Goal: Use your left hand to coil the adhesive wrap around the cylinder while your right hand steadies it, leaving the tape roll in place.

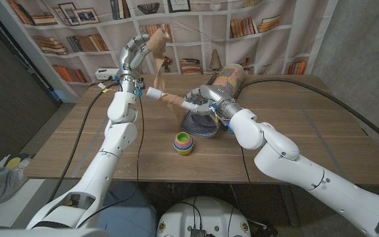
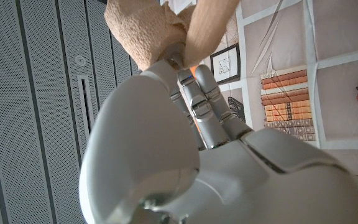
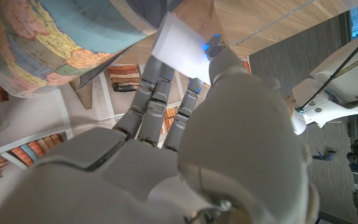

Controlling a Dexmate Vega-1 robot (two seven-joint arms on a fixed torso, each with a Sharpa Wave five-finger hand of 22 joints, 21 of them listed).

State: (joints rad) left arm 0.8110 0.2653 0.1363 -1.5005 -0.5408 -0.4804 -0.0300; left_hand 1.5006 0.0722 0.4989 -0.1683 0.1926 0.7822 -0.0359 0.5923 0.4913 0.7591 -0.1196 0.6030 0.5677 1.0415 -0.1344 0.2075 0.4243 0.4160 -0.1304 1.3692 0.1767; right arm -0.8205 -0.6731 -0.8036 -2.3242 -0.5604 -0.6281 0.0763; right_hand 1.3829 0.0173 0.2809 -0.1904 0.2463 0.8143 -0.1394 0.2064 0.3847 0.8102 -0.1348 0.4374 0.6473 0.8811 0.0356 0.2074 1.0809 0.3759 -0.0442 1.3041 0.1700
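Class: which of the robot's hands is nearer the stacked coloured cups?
Right. The right hand holds the white cylinder just behind the cups; the left hand is raised far behind.

The right robot hand (image 1: 210, 104) hides the cylinder's (image 1: 176, 100) near end; the wrap roll (image 2: 143, 31) is in view.

Both arms are clad in glossy white rounded shells, segmented at the joints, with a silver ribbed metal section near each wrist. The left hand (image 1: 137, 52) has a smooth white domed back; its fingers (image 2: 205, 106) are grey metallic links with visible seams. The right hand (image 1: 210, 105) is built the same way, white shell over the back, grey jointed fingers (image 3: 157, 93), and a small blue light near the thumb. A screw head sits at the wrist base. Thin black cables trail from the left forearm; a thick black cable runs behind the right arm.
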